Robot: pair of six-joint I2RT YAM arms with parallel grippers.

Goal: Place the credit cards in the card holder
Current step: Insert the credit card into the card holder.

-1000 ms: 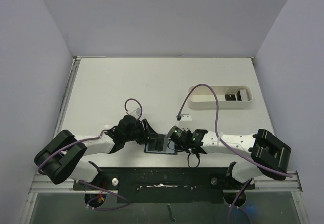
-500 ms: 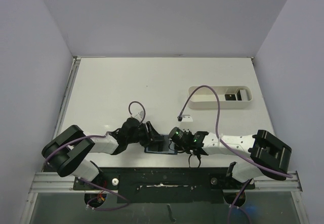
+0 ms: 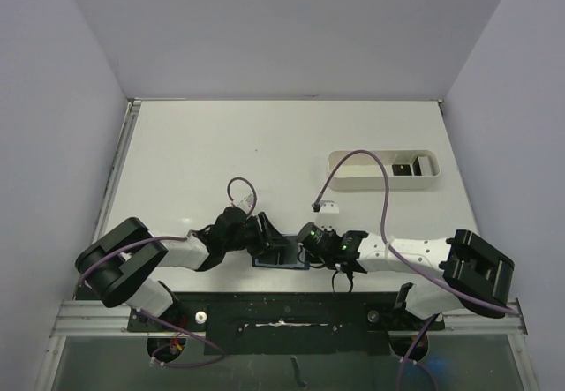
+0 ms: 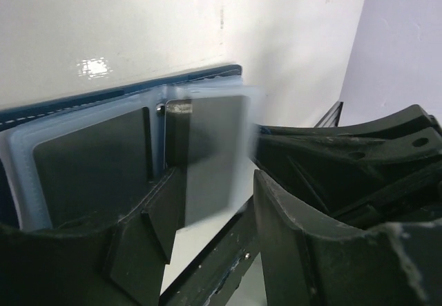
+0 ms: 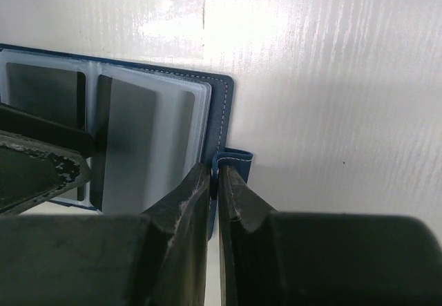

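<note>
Robot lab cell, folks: bare white tabletop (image 3: 221, 144), plain lavender walls (image 3: 291, 29) boxing it in, black metal mounting rail (image 3: 265, 310) at the base of the white arms (image 3: 415, 251).

Each arm, the left arm (image 3: 181, 251) and the right arm (image 3: 415, 250), has smooth white shells behind its gripper, ending in a bulky black block-shaped housing (image 3: 477, 266) at the far end. The left gripper (image 3: 272, 245) and right gripper (image 3: 303, 243) are matte black. A thin purple cable (image 3: 237, 184) loops up just behind the left gripper, and a longer one (image 3: 353, 154) arcs behind the right. Two small green lights (image 3: 311, 229) glow on the right gripper's body. Up close the fingers (image 4: 304, 251) are thick, angular black plastic with pale scuffs and specks along their edges
</note>
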